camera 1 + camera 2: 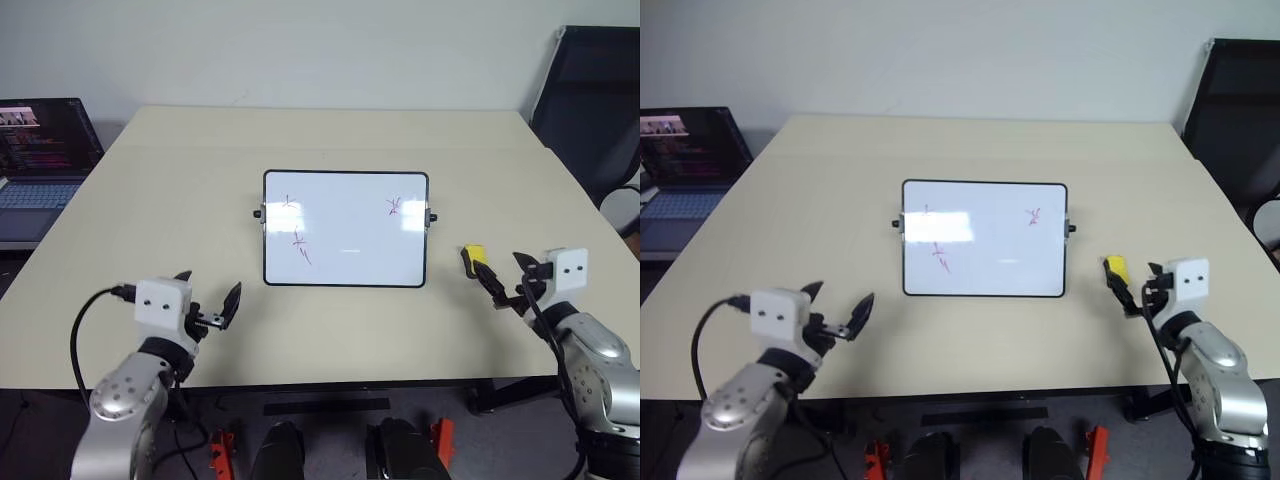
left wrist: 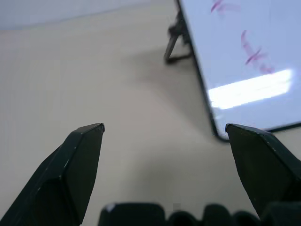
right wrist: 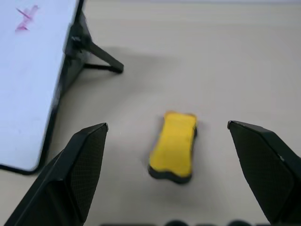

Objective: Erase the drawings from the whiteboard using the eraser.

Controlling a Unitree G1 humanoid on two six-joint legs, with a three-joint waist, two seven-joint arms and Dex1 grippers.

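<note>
Pale beige and broad, the desk [image 1: 330, 330] stands before a plain white wall, with an open laptop [image 1: 45, 150] off its left edge and a dark chair [image 1: 590, 110] off its right. Near the middle lies the whiteboard [image 1: 345, 228], black-framed, with small knobs on both short sides; the drawings [image 1: 299, 246] are three pink-red scribbles — two toward its left side, one near its upper right corner. The eraser [image 1: 473, 255], a small yellow block, lies on the desk just right of the board and apart from it. The left claw [image 1: 210, 297] hovers over bare desk in front of the board's near left corner, fingers spread wide with nothing between them. The right claw [image 1: 1137, 289] hangs at the desk's right side close to the near right of the eraser, likewise wide open and empty. The head views partly hide the eraser behind a black finger, whereas the right wrist view shows it whole [image 3: 174, 145] — yellow top over a dark underside, lying between the two fingers' lines but touching neither — and also a folding black leg [image 3: 96, 56] at the board's edge.
</note>
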